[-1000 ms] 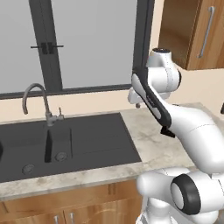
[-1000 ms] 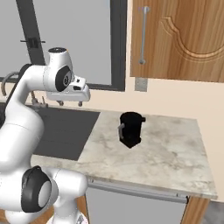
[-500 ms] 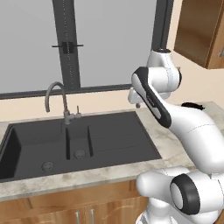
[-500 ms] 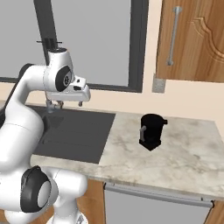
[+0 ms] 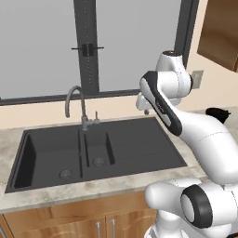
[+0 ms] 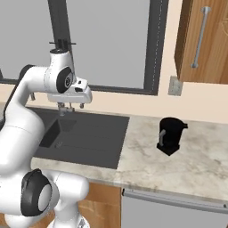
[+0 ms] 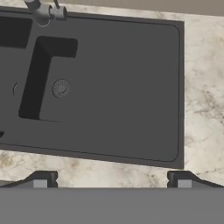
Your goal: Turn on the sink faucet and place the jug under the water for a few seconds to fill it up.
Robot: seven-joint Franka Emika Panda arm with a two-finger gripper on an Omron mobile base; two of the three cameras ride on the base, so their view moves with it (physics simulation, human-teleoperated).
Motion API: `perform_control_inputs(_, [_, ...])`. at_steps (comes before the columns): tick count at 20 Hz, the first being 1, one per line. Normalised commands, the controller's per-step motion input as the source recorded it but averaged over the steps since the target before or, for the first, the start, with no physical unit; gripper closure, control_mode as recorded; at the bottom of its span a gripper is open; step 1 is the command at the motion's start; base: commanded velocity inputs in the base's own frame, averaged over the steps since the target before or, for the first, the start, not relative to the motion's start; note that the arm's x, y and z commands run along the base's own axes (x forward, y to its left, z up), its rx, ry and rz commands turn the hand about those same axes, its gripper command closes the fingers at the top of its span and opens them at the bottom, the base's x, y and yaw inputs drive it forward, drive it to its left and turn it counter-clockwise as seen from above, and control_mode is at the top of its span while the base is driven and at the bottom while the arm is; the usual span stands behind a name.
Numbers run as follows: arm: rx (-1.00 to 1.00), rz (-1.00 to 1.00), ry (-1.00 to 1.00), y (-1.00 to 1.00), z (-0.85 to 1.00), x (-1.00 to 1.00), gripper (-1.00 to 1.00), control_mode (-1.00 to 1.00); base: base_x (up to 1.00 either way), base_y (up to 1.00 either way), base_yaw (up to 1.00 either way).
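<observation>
Black jug [image 6: 171,135] on counter | hand [image 7: 111,179] open above sink [image 7: 131,65] | faucet [image 5: 76,104] seemingly dry

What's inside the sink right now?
Nothing but bare basins: the sink shows two round drains and no water under the faucet. The jug stands on the counter. The arm covers the sink's left part in the right base view.

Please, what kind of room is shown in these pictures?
A kitchen, most likely: a dark sink with a gooseneck faucet is set in a marble-look counter under a window, with wooden cabinets and a black jug.
</observation>
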Motion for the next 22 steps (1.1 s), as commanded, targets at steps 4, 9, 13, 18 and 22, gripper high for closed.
perform_control_inputs(4, [0.00, 0.00, 0.00, 0.00, 0.00, 0.00, -1.00, 1.00, 0.00, 0.36, 0.00])
perform_control_inputs(9, [0.00, 0.00, 0.00, 0.00, 0.00, 0.00, -1.00, 1.00, 0.00, 0.04, 0.00])
perform_control_inputs(13, [0.00, 0.00, 0.00, 0.00, 0.00, 0.00, -1.00, 1.00, 0.00, 0.00, 0.00])
perform_control_inputs(18, [0.00, 0.01, -0.05, 0.00, -0.08, 0.05, -1.00, -1.00, 0.00, 0.00, 0.00])
perform_control_inputs(22, [0.11, 0.23, -0.35, 0.00, -0.58, 0.44, -1.00, -1.00, 0.00, 0.00, 0.00])
